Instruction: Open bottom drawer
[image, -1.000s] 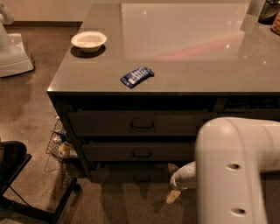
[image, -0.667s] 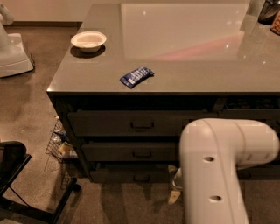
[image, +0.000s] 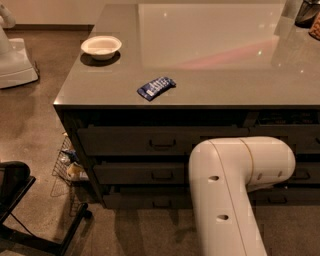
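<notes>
The bottom drawer (image: 142, 200) is the low, thin dark panel at the foot of the left stack, with a small dark handle (image: 162, 203) at its centre. Its front sits flush with the drawers above. My white arm (image: 235, 190) crosses the lower right of the camera view and covers the drawer's right part. My gripper is hidden behind the arm, low down in front of the drawers, so it does not show.
Two taller drawers (image: 162, 142) sit above the bottom one. On the grey counter (image: 210, 60) lie a white bowl (image: 101, 46) and a blue packet (image: 156, 87). A wire basket (image: 67, 162) stands on the floor at left, with a black chair base (image: 22, 205) nearby.
My arm has swung left and away from the camera. The gripper, seen earlier low by the bottom drawer, is now hidden behind the arm.
</notes>
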